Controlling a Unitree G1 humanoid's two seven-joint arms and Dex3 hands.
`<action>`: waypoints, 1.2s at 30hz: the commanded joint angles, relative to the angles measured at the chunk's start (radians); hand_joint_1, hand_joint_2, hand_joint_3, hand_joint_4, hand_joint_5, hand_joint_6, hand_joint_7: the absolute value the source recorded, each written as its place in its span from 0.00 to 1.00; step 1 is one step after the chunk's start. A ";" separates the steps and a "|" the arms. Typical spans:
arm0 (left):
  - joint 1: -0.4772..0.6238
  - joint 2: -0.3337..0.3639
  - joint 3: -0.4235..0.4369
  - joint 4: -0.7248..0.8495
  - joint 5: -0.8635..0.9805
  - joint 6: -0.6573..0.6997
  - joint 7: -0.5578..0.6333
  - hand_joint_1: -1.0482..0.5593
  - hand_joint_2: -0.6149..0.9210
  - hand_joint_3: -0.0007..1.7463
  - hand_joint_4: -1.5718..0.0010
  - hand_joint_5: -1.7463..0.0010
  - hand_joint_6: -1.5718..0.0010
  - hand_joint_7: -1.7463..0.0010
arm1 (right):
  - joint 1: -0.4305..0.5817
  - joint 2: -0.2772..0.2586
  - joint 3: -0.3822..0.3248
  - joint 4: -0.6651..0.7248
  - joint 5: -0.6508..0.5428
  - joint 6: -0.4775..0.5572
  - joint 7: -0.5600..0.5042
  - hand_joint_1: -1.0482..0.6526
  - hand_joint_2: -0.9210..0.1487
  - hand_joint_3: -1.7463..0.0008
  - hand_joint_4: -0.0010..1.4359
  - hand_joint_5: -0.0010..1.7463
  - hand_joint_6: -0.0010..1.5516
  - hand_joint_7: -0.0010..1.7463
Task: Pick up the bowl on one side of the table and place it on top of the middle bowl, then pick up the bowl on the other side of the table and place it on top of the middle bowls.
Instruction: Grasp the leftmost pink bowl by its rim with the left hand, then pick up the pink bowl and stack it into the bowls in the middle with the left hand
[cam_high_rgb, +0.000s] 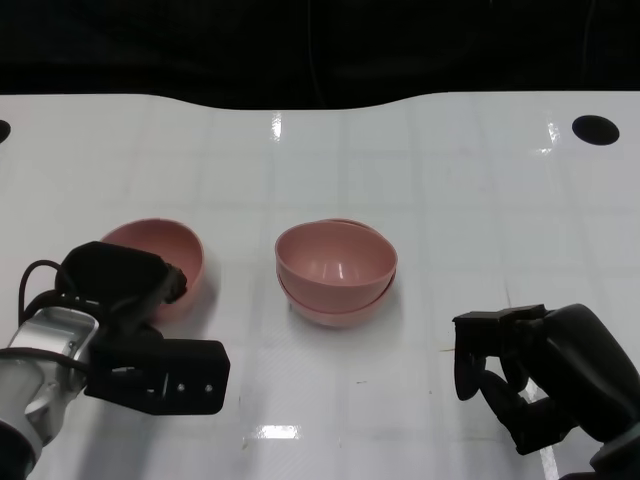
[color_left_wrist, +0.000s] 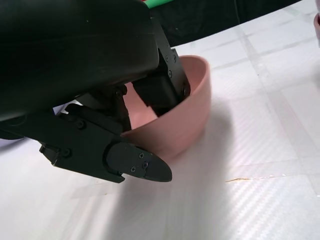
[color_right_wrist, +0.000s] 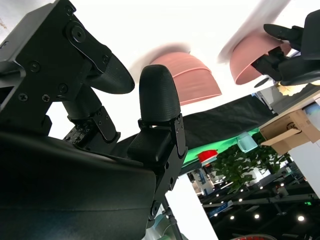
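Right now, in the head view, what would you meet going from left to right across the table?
Left hand → pink bowl it is closing on, fingers inside the rim → stacked pink bowls in the middle → right hand, holding nothing.

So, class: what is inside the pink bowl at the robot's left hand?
The left wrist view shows the left hand's fingers reaching inside the side bowl, with another finger outside its wall. They cover the bowl's bottom, so anything else there cannot be seen.
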 joint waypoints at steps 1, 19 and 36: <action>-0.029 0.008 -0.009 0.063 -0.025 -0.056 0.078 0.48 0.95 0.20 0.37 0.05 0.39 0.41 | 0.004 -0.008 -0.005 -0.014 0.006 0.004 0.006 0.57 0.70 0.09 0.68 1.00 0.53 0.89; 0.001 0.071 0.045 -0.163 -0.092 -0.108 0.163 0.51 0.80 0.48 0.45 0.00 0.61 0.00 | 0.004 -0.005 -0.004 -0.011 0.002 -0.001 0.002 0.58 0.71 0.10 0.68 1.00 0.53 0.89; -0.100 0.015 0.074 -0.412 -0.250 -0.208 -0.156 0.49 0.77 0.51 0.44 0.00 0.52 0.02 | 0.018 -0.012 -0.007 -0.035 0.004 0.017 0.023 0.57 0.71 0.10 0.67 1.00 0.53 0.89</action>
